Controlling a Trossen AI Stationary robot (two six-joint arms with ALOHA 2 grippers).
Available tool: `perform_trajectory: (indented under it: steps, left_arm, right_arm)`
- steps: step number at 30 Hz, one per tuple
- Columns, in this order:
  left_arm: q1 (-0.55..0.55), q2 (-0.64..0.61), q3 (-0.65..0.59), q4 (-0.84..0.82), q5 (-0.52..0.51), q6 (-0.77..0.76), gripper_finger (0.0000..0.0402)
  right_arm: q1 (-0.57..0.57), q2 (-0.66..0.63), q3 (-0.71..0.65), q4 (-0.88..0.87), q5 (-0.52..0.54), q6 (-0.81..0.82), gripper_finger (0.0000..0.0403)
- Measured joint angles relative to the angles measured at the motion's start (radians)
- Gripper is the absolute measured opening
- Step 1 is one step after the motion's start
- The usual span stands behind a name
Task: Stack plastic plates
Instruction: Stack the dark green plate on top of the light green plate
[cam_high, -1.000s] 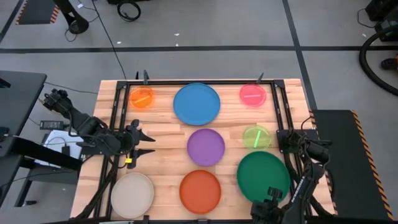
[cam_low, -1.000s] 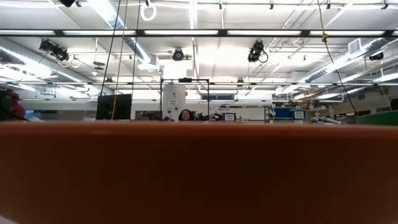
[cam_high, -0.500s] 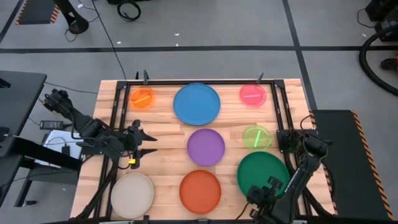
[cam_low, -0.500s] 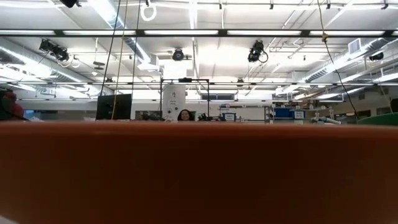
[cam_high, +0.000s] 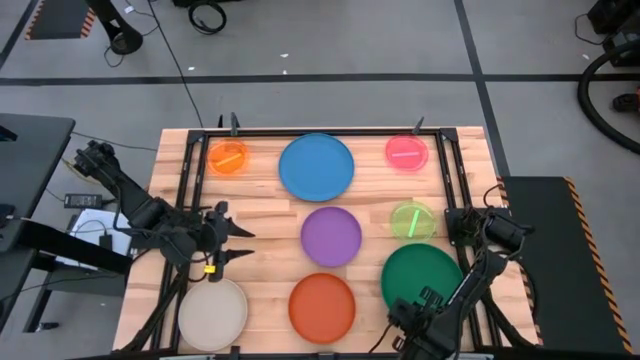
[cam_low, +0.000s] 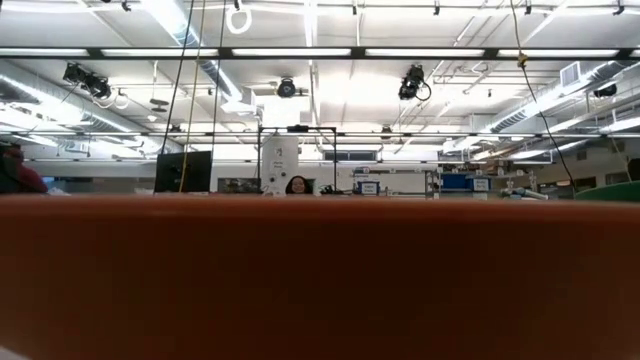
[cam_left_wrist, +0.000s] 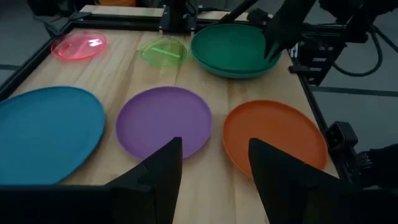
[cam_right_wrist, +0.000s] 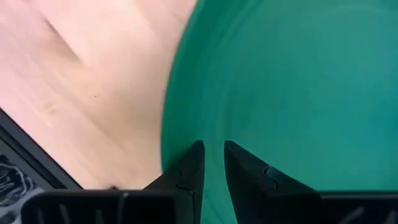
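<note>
Right end effector (cam_high: 415, 322) at near rim of green plate (cam_high: 424, 280), near-right on table (cam_high: 265, 215); fingers nearly closed, nothing gripped. Risk: thin rim slips out. Left end effector (cam_high: 228, 240) open, idle.

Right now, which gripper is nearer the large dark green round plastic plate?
Right. The right gripper is at the large dark green plastic plate's near rim; the left gripper hangs far across the table, beside the purple plate.

Overhead, table-level, two wrist views
</note>
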Motion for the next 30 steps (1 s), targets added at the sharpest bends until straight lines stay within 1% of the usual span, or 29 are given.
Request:
perform_trajectory:
  steps: [3,6,11,13,15,17,21,23,27,30]
  left_arm:
    - [-0.013,0.0,0.0,0.001,0.011,-0.007,0.019]
    - [-0.013,0.0,0.0,0.002,0.026,-0.022,0.019]
    - [-0.011,0.0,0.0,0.001,0.025,-0.017,0.019]
    - [-0.004,0.0,0.0,-0.005,0.012,0.017,0.019]
    - [0.005,0.0,0.0,-0.022,-0.01,0.034,0.019]
    - [0.018,0.0,0.0,-0.031,-0.025,0.048,0.019]
    - [0.047,-0.001,-0.031,0.003,-0.027,0.055,0.019]
    - [0.055,0.0,-0.06,0.016,-0.027,0.051,0.019]
    - [0.062,-0.001,-0.116,0.033,-0.026,0.011,0.019]
    - [0.071,-0.001,-0.156,0.083,-0.026,0.001,0.019]
  right_arm:
    - [0.001,0.0,-0.013,0.009,-0.016,-0.022,0.0071]
    - [-0.002,0.001,0.01,-0.063,-0.039,-0.036,0.0071]
    - [-0.017,0.001,0.122,-0.259,-0.049,-0.102,0.0071]
    - [-0.026,0.001,0.166,-0.293,-0.019,-0.191,0.007]
    - [-0.04,0.001,0.177,-0.279,0.008,-0.274,0.0067]
    - [-0.059,0.001,0.152,-0.232,0.011,-0.299,0.0061]
    - [-0.085,0.014,0.075,-0.101,-0.016,-0.335,0.0054]
    - [-0.091,0.014,0.05,-0.052,-0.047,-0.348,0.0053]
    - [-0.092,0.014,0.045,-0.044,-0.059,-0.356,0.0053]
    - [-0.093,0.014,0.045,-0.02,-0.071,-0.385,0.0053]
